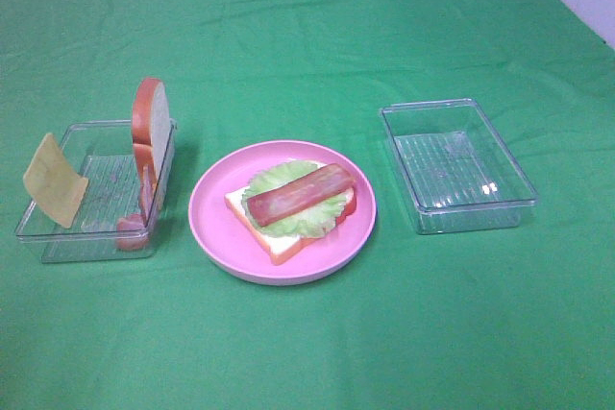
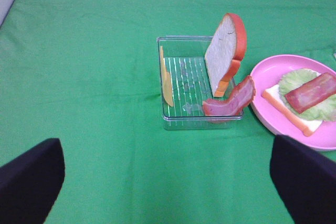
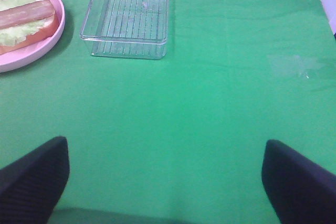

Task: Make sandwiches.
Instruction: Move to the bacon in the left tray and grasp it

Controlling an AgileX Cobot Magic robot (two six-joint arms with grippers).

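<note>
Nearest of all, the left hand (image 2: 165, 145) and the right hand (image 3: 165, 145) both hang over bare green table (image 1: 307, 362). Each has its fingers spread wide with nothing between them, so neither is carrying a piece. Just beyond them, in the middle where either arm could likely reach, sits the pink plate (image 1: 216, 237) with the half-built sandwich. A white bread slice (image 1: 279, 245) with an orange-brown crust lies flat at the base, a pale, crinkled lettuce leaf (image 1: 309, 218) covers most of it, and one reddish-brown bacon strip (image 1: 300, 194) lies slantwise on top. Beside the plate, on the left arm's side, the left tray (image 1: 58, 247) holds the rest. A second bacon strip (image 2: 231, 103) slumps against the tray wall nearest the plate, and the yellow cheese square (image 1: 55, 180) leans on the opposite wall. Farther back, a second bread slice (image 1: 151, 112) stands on edge against the plate-side wall. Propped like this, each piece offers a free edge, which probably makes it easier to pinch than if it lay flat. On the other side of the plate, the right tray (image 1: 471, 213) has nothing in it. I judge the cheese, second bacon strip and top slice are not yet on.
</note>
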